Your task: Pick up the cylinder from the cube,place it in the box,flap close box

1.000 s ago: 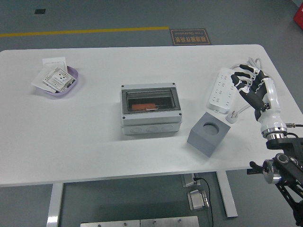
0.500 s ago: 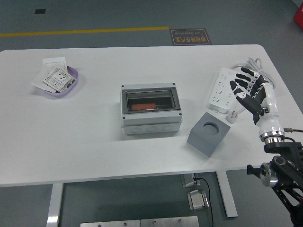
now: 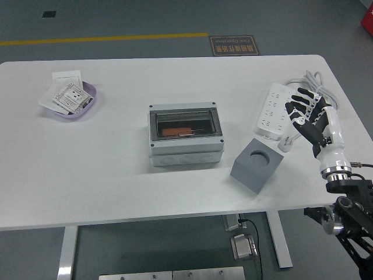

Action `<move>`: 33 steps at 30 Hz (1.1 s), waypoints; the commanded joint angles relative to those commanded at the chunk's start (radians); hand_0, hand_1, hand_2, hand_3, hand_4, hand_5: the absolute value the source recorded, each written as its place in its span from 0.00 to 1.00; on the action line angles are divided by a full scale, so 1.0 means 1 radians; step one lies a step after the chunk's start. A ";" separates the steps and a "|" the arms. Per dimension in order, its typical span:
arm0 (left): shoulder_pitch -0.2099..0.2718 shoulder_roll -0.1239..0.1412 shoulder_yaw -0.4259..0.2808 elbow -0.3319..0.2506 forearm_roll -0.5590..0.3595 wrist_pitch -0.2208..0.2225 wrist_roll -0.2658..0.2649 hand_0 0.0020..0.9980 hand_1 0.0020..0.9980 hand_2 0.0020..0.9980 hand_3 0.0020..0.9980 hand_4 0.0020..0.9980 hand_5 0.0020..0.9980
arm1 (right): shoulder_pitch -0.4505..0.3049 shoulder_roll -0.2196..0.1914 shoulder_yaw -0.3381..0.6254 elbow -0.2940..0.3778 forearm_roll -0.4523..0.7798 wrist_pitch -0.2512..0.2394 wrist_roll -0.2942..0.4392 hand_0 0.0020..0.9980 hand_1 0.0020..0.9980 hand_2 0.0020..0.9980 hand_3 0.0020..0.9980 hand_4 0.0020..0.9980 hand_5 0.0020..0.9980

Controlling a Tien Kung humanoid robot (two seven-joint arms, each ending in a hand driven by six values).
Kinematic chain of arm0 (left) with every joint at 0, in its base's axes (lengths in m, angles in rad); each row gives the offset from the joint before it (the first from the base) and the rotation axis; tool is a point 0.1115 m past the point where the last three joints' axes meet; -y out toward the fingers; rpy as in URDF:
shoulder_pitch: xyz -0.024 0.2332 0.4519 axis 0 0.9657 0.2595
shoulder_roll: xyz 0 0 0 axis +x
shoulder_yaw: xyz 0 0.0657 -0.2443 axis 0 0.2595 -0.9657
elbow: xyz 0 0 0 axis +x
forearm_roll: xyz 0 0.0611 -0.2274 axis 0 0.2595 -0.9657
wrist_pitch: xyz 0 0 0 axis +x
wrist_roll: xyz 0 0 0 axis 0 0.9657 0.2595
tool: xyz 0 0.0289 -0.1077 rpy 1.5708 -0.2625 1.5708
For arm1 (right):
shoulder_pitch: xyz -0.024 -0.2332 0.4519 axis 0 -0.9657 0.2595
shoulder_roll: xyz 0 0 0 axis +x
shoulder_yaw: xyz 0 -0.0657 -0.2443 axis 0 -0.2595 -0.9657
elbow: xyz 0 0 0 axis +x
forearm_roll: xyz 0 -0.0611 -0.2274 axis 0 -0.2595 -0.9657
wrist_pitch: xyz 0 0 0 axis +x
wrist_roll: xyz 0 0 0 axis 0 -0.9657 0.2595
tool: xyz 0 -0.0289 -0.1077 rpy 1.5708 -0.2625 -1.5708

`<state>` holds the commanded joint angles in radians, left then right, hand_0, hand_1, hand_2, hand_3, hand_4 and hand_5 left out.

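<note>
A grey box (image 3: 186, 137) with a shut see-through flap stands mid-table; an orange cylinder (image 3: 176, 130) lies inside it under the flap. To its right sits a grey cube (image 3: 256, 164) with an empty round hole in its top. My right hand (image 3: 307, 111) hovers at the table's right side over a white power strip, fingers spread and holding nothing, well apart from the cube. The left arm is out of the picture.
A white power strip (image 3: 274, 112) with its cable and plug lies under my right hand. A purple dish (image 3: 74, 100) with white switch plates sits at the far left. The table's right edge is close beside my forearm.
My right hand has drawn back slightly toward the near right, the forearm dropping lower. The box, cube and cylinder have not moved.
</note>
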<state>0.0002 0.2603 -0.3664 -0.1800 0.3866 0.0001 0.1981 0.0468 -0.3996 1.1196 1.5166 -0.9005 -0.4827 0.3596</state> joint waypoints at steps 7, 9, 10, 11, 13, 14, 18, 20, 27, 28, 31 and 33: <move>0.000 0.003 -0.032 0.000 0.031 0.000 0.004 0.65 0.70 0.59 0.59 0.56 0.15 | 0.002 -0.002 0.003 0.005 -0.013 -0.001 -0.007 0.75 0.65 0.65 0.69 0.83 0.25; 0.000 0.003 -0.037 0.000 0.037 0.000 0.004 0.65 0.70 0.59 0.59 0.56 0.15 | 0.002 -0.003 0.004 0.006 -0.017 -0.002 -0.009 0.75 0.65 0.65 0.69 0.83 0.25; 0.001 0.003 -0.039 0.000 0.038 0.000 0.004 0.65 0.70 0.59 0.59 0.56 0.15 | 0.002 -0.003 0.004 0.007 -0.019 -0.002 -0.010 0.75 0.65 0.65 0.69 0.83 0.25; 0.001 0.003 -0.042 0.000 0.042 0.000 0.005 0.65 0.70 0.59 0.59 0.56 0.15 | 0.003 -0.003 0.003 0.007 -0.021 -0.003 -0.011 0.75 0.65 0.65 0.69 0.83 0.25; 0.002 0.003 -0.053 0.000 0.053 0.000 0.007 0.65 0.70 0.59 0.59 0.56 0.14 | 0.005 -0.004 0.001 0.007 -0.025 -0.004 -0.014 0.76 0.66 0.65 0.69 0.83 0.25; 0.002 0.003 -0.059 0.000 0.058 0.000 0.008 0.65 0.70 0.59 0.59 0.56 0.14 | 0.006 -0.004 -0.001 0.007 -0.027 -0.004 -0.015 0.76 0.66 0.65 0.69 0.83 0.25; -0.002 0.002 -0.064 0.000 0.062 0.000 0.011 0.65 0.70 0.59 0.59 0.56 0.14 | 0.019 -0.009 -0.010 0.005 -0.035 -0.007 -0.020 0.76 0.66 0.65 0.69 0.83 0.25; -0.007 0.000 -0.070 0.000 0.064 0.001 0.010 0.65 0.70 0.59 0.59 0.56 0.14 | 0.025 -0.007 -0.012 0.004 -0.040 -0.007 -0.022 0.77 0.66 0.65 0.68 0.83 0.26; -0.007 0.000 -0.107 0.000 0.085 0.002 0.012 0.65 0.70 0.59 0.59 0.56 0.14 | 0.026 -0.011 0.014 0.005 -0.059 -0.013 -0.033 0.77 0.67 0.65 0.68 0.83 0.26; -0.005 -0.001 -0.108 0.000 0.084 0.002 0.011 0.65 0.70 0.59 0.59 0.56 0.14 | 0.023 -0.009 0.024 0.004 -0.061 -0.014 -0.034 0.77 0.67 0.65 0.68 0.83 0.26; -0.004 -0.003 -0.095 0.000 0.069 0.003 0.009 0.65 0.70 0.59 0.59 0.56 0.14 | 0.012 0.000 0.054 0.003 -0.066 -0.015 -0.034 0.78 0.67 0.64 0.67 0.83 0.26; -0.004 -0.004 -0.086 0.000 0.058 0.003 0.007 0.65 0.70 0.59 0.59 0.56 0.14 | 0.007 0.002 0.061 0.005 -0.070 -0.015 -0.035 0.78 0.67 0.64 0.67 0.83 0.26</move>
<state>-0.0035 0.2562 -0.4523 -0.1800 0.4451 0.0029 0.2047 0.0538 -0.3981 1.1803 1.5212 -0.9705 -0.4978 0.3247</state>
